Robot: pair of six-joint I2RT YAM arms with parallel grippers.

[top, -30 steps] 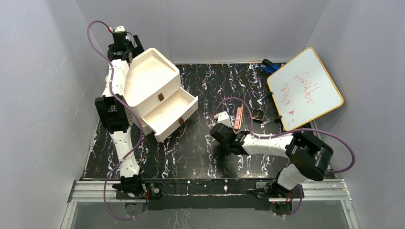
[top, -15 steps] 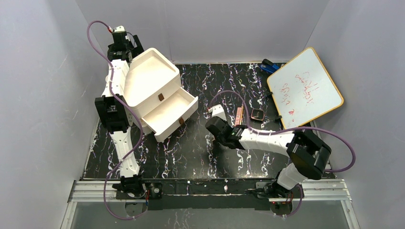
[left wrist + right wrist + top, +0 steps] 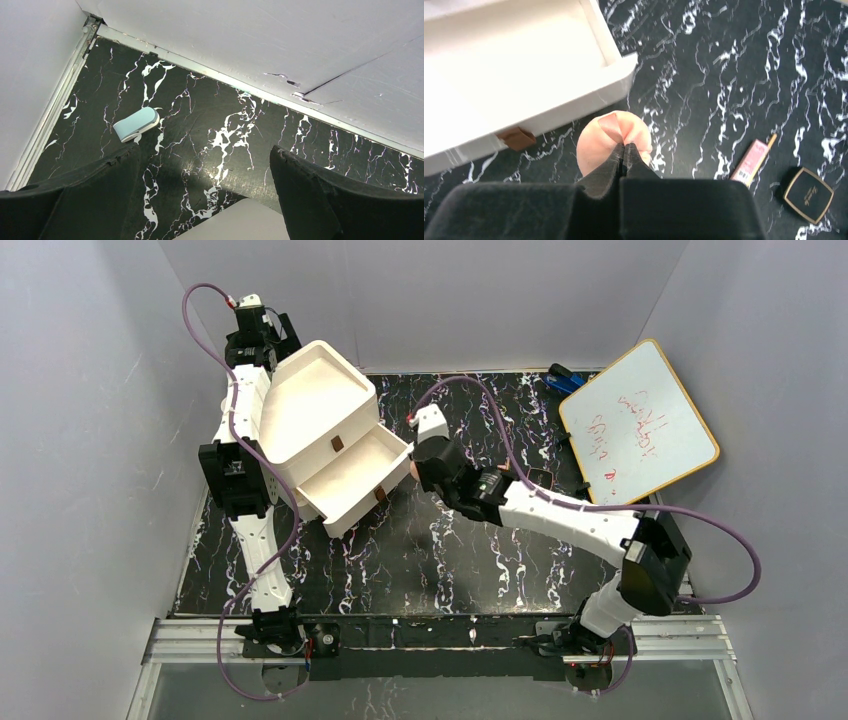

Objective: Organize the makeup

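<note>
My right gripper (image 3: 624, 146) is shut on a round peach-pink disc (image 3: 596, 145), pinching its edge. It holds the disc just off the front corner of the open lower drawer (image 3: 619, 75) of the white drawer box (image 3: 320, 410). In the top view the right gripper (image 3: 413, 468) is right beside that drawer's corner. A slim pink stick (image 3: 751, 160) and a small dark square compact (image 3: 808, 194) lie on the black marbled table to the right. My left gripper (image 3: 205, 195) is open and empty, behind the box at the back left (image 3: 255, 330).
A whiteboard with red writing (image 3: 638, 425) leans at the right, with a blue object (image 3: 562, 378) behind it. A small light-blue item (image 3: 136, 124) lies near the back wall. The drawer has a brown pull tab (image 3: 516, 138).
My right arm has swung from the middle right of the table up and left to the open drawer, carrying the disc. The left arm has not moved.
</note>
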